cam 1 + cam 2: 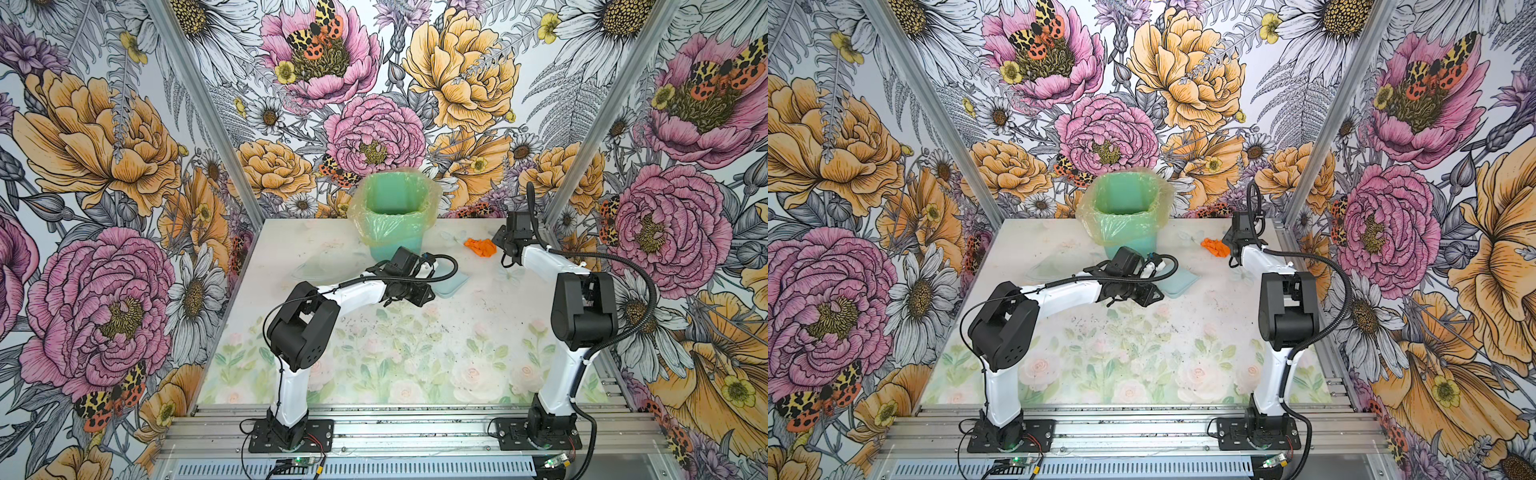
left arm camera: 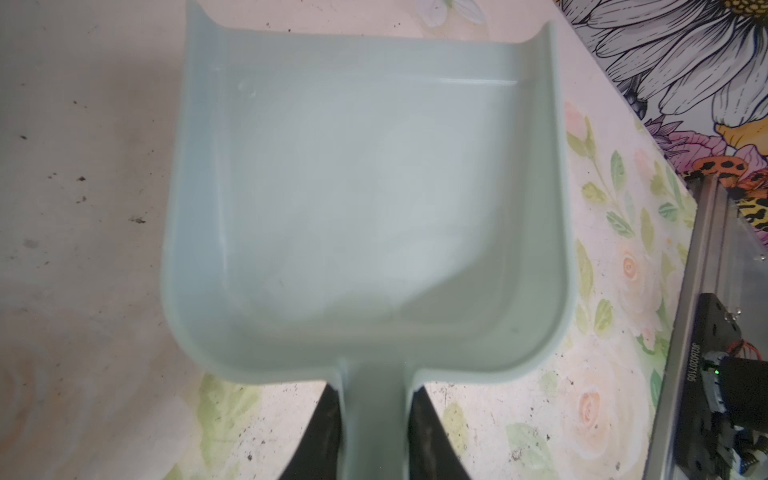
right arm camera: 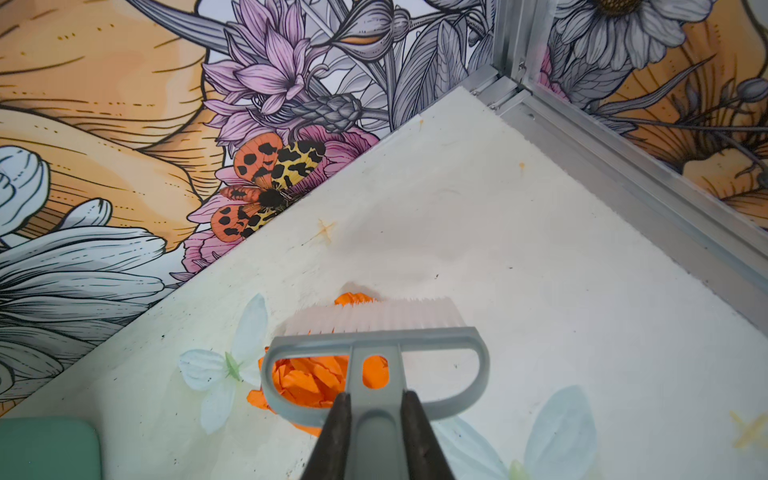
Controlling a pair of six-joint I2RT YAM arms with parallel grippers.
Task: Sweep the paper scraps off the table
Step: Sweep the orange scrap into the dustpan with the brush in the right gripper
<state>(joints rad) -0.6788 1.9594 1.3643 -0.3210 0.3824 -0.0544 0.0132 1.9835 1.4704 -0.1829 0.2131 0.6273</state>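
The step in hand is judged to be the sweeping of the orange paper scrap, which lies on the tabletop near the far right corner, to the right of the green bag-lined bin. No other scrap is seen in any view. The right hand is clenched on the handle of a grey brush. In the right wrist view the white bristles are placed at the far side of the scrap, and the orange paper is seen through the openings of the brush frame. Whether the bristles touch the paper cannot be told. The left hand is grasping the handle of a pale blue-green dustpan, which is empty and is held low in front of the bin, well apart from the scrap, its open lip turned toward the right side. For the next move, it is thought that the bristles must be pressed down behind the scrap and the scrap drawn across the tabletop to the lip, or the dustpan brought nearer. As the paper looks light and wrinkled, a slow stroke is probably needed, so that it is not flicked aside
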